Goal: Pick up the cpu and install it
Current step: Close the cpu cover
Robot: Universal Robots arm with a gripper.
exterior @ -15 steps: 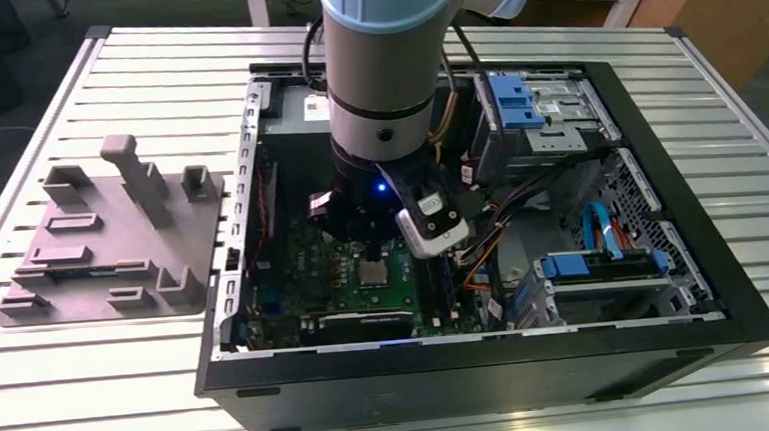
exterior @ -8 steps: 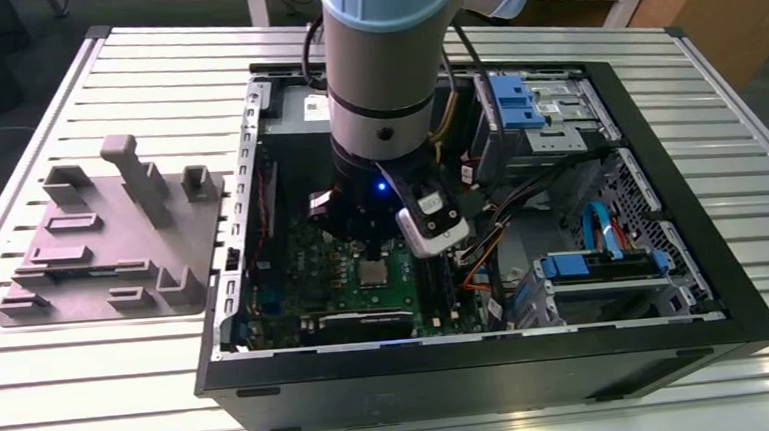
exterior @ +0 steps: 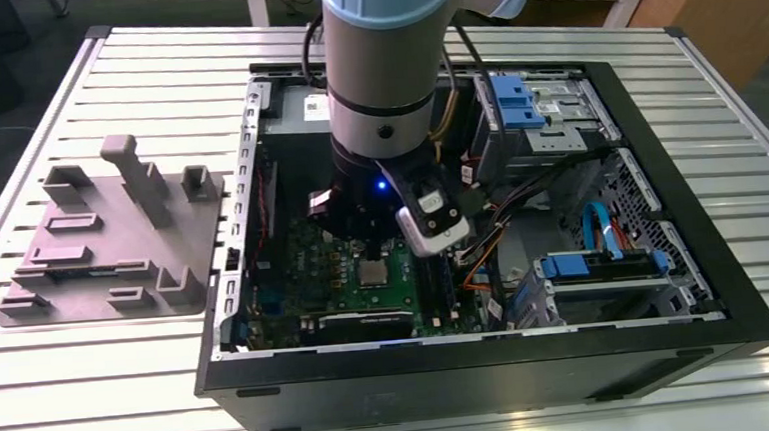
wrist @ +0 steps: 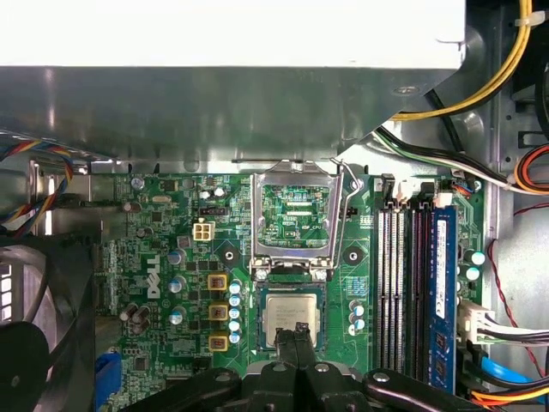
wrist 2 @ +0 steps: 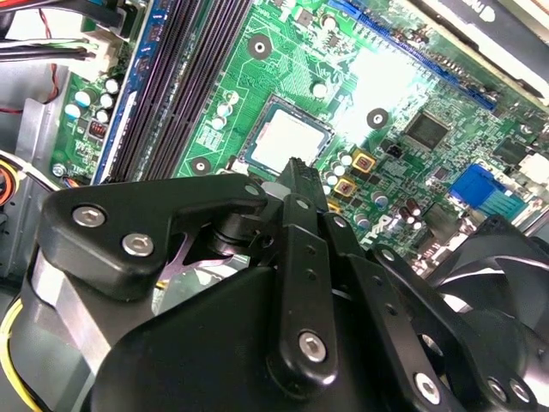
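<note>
We find the cpu (wrist: pixel 281 314) seated flat in its socket (wrist: pixel 256 318) on the motherboard (wrist: pixel 171 257), the end effector (wrist: pixel 298 331) closed empty over one edge (we judge it light, stiff, slippery-topped and fragile underneath, best gripped by opposite side edges).

Soft, even light from above makes the ribbed metal table (exterior: pixel 102 393) shine pale; the inside of the open computer case (exterior: pixel 501 367) sits in shade. In the second wrist view white glare washes out part of the green circuit board (wrist 2: pixel 283 60), and the cpu (wrist 2: pixel 287 142) gleams. In the first wrist view the metal box (wrist: pixel 232 34) is blown out white, the fan (wrist: pixel 34 343) shadowed.
</note>
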